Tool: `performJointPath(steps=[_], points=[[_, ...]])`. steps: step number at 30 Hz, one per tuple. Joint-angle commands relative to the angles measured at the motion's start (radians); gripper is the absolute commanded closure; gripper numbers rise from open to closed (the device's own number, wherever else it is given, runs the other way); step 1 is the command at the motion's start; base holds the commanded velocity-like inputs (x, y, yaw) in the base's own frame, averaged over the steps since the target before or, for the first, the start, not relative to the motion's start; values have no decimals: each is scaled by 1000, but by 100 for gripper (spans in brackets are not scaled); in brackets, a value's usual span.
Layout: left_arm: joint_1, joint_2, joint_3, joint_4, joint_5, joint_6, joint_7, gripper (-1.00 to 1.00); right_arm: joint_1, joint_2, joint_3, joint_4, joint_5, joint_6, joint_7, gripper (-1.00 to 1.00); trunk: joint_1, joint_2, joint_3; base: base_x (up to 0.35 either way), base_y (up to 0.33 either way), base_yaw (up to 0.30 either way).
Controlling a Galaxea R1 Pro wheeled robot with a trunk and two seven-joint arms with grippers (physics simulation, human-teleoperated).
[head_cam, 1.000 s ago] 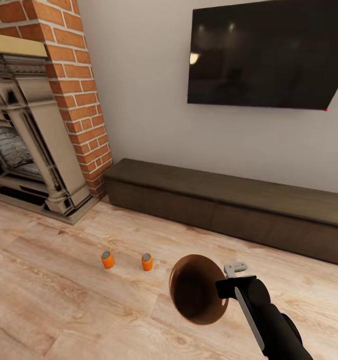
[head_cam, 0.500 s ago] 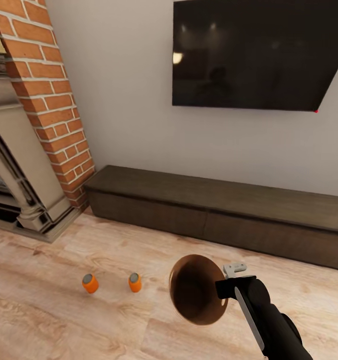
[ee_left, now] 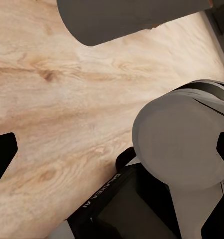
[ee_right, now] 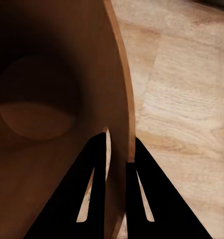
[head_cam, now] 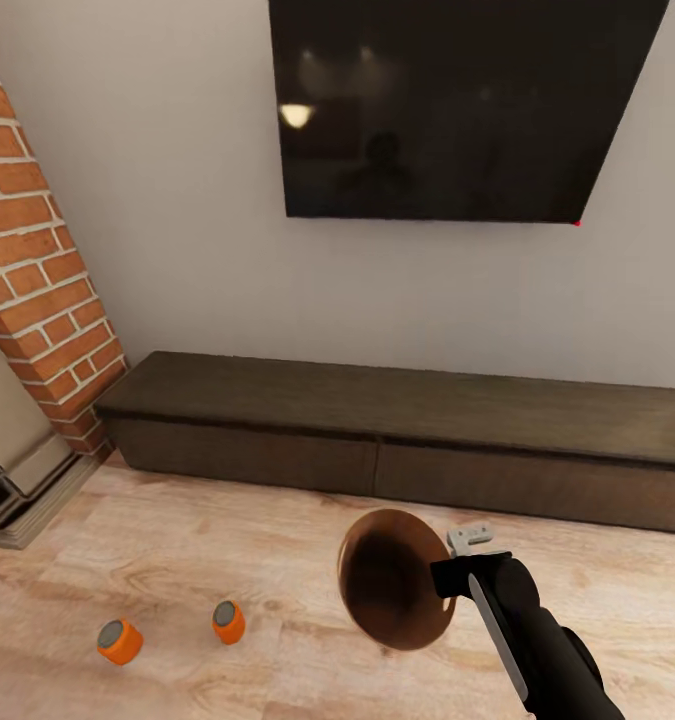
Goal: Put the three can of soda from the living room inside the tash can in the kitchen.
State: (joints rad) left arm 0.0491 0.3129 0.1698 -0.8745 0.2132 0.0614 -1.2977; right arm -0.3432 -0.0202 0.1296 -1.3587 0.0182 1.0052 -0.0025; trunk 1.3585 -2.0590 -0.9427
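Two orange cans of soda stand on the light wood floor at the lower left of the head view, one (head_cam: 120, 641) with a grey top and one (head_cam: 228, 621) to its right. The brown tash can (head_cam: 392, 580) hangs tilted above the floor, its dark mouth facing me. My right gripper (head_cam: 447, 578) is shut on its rim. The right wrist view shows the rim pinched between the two black fingers (ee_right: 94, 169), with the bin's inside (ee_right: 47, 99) beside them. My left gripper (ee_left: 112, 154) has its dark tips wide apart, open and holding nothing.
A long dark low cabinet (head_cam: 397, 420) runs along the wall ahead, under a black television (head_cam: 447, 110). The red brick chimney (head_cam: 37, 280) and the fireplace base (head_cam: 17, 480) stand at the left. Wood floor lies between me and the cabinet.
The whole head view has shifted: the camera turned right and came closer, so the chimney and cans slid toward the lower left. The bin stays held in the right gripper as before.
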Motion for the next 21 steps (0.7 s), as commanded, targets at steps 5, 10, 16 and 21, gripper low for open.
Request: performJointPath(steps=[5,10,16,21], points=[[0,0,12,0,0,-3,5,-100,0,0,-1,0,-20,-1,13,100,0,0,0,106,0,-187],[0,-5,78,-18,1,1,67,-100,0,1,-1,0,-20,-2,13,100,0,0,0,21,0,-40],[-47,-96,91,-173,2,65,693,-100,0,2,-1,0,-21,-2,13,100,0,0,0,4,0,-8],[-153,-158,25,-104,0,87,971,-100,0,3,-1,0,-21,-2,13,100,0,0,0,1,0,-1]])
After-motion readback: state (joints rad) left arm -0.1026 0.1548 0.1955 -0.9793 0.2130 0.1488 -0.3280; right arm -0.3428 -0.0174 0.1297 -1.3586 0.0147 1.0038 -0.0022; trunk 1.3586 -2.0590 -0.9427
